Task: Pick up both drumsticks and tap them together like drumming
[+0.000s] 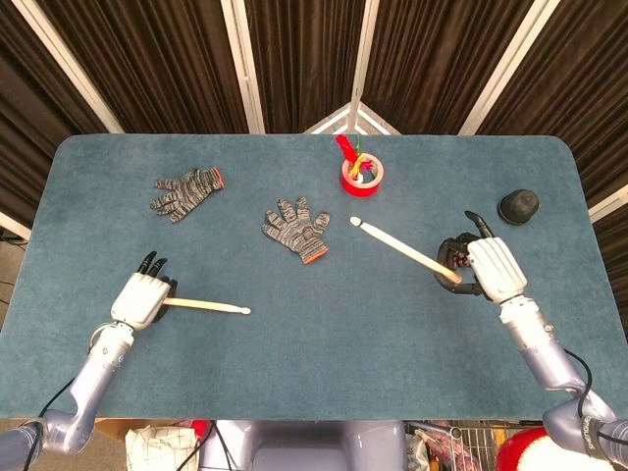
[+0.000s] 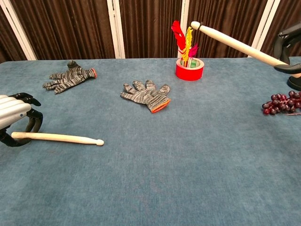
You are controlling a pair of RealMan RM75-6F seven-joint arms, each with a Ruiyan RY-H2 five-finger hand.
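One pale wooden drumstick (image 1: 206,306) (image 2: 61,138) lies flat on the blue table (image 1: 324,353) at the front left, tip pointing right. My left hand (image 1: 140,297) (image 2: 16,120) has its fingers curled around the stick's butt end, low on the table. My right hand (image 1: 488,267) (image 2: 288,47) grips the butt of the second drumstick (image 1: 402,247) (image 2: 235,43). That stick is raised off the table, its tip slanting up and toward the left, near the roll of red tape. The two sticks are far apart.
Two striped grey gloves (image 1: 186,191) (image 1: 297,229) lie mid-table. A roll of red tape (image 1: 361,175) with coloured feathers in it stands at the back centre. A bunch of dark grapes (image 2: 281,103) lies under my right hand, and a black dome-shaped object (image 1: 517,206) sits at the far right.
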